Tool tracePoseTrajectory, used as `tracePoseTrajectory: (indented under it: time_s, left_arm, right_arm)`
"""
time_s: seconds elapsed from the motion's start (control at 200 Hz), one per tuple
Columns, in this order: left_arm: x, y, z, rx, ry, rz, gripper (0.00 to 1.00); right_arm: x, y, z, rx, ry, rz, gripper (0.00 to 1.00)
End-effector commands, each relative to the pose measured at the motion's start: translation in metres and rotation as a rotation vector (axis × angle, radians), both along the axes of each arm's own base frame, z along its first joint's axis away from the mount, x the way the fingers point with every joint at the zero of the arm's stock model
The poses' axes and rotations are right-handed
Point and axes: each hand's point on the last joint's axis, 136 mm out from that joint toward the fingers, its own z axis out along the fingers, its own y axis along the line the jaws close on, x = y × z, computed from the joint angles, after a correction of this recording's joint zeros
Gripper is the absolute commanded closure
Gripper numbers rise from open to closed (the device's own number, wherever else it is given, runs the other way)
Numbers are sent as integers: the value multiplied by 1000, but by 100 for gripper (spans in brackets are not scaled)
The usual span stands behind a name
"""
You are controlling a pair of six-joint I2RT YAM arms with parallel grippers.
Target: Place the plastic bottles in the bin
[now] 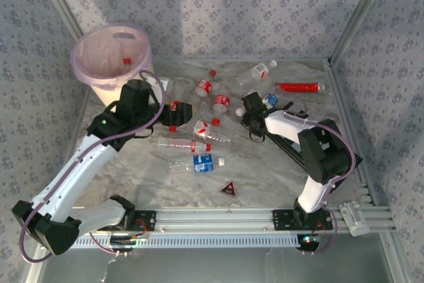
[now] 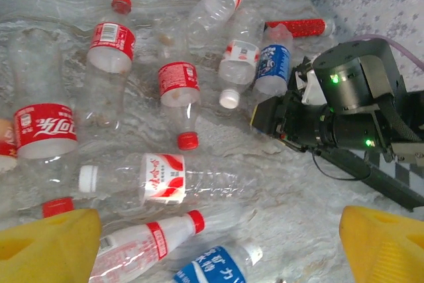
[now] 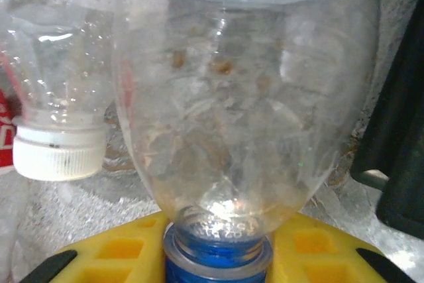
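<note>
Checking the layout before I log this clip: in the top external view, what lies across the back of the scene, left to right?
Bin → red-capped bottle with a red label → clear white-capped bottle → slim red tube.

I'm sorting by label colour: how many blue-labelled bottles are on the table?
2. One blue-labelled bottle lies front middle; the other lies back right, left of the red tube. More may be hidden.
</note>
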Motion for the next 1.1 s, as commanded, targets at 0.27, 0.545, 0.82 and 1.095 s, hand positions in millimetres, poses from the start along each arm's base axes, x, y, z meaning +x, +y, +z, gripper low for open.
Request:
tracePoseTrajectory:
  time_s: [0.27,0.545,0.82,1.095]
  left_arm:
    - [13,-50,26,-366,40,-63,6]
    - [19,-107,14,-413,72,-194,0]
    - [24,-138,-4,-410,100,-213,0]
    - [35,-149,-11,-408,102,-184,19]
  right_arm:
    - [-49,19,78,-45,-146,422,79]
    - [-123,74,136,189,-493,933,88]
    - [-148,86,161,254,-562,1030,92]
    - [-156,99,162,246,-551,1102,92]
